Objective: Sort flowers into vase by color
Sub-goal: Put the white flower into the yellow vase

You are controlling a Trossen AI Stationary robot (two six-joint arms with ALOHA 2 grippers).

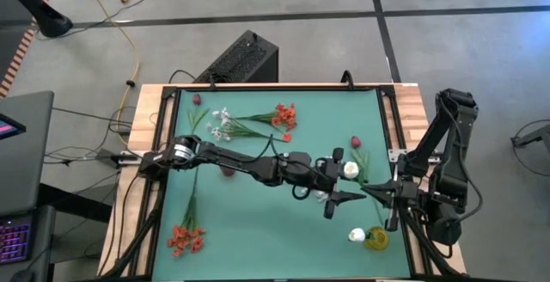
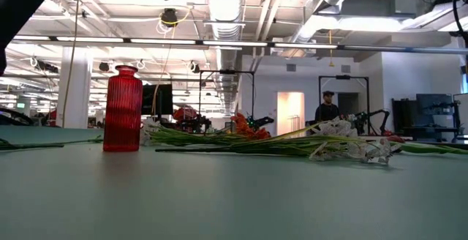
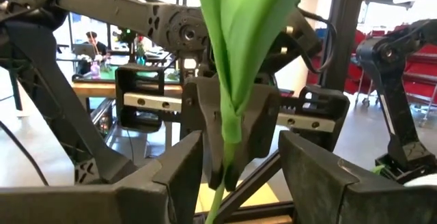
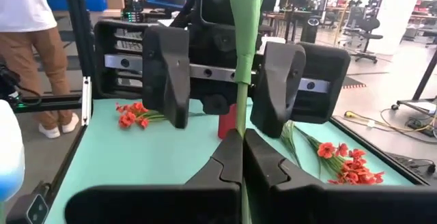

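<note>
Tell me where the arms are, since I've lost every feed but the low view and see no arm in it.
Observer: Both meet above the right half of the mat. The right end effector is shut on a green stem.
Operator: And the left one?
Observer: The left end effector faces it, with its fingers open on either side of that same stem, not gripping.
Operator: I only see a red vase. Is there another?
Observer: Yes, a yellow vase stands in the mat's corner by the right arm's base, with a white bud right next to it.
</note>
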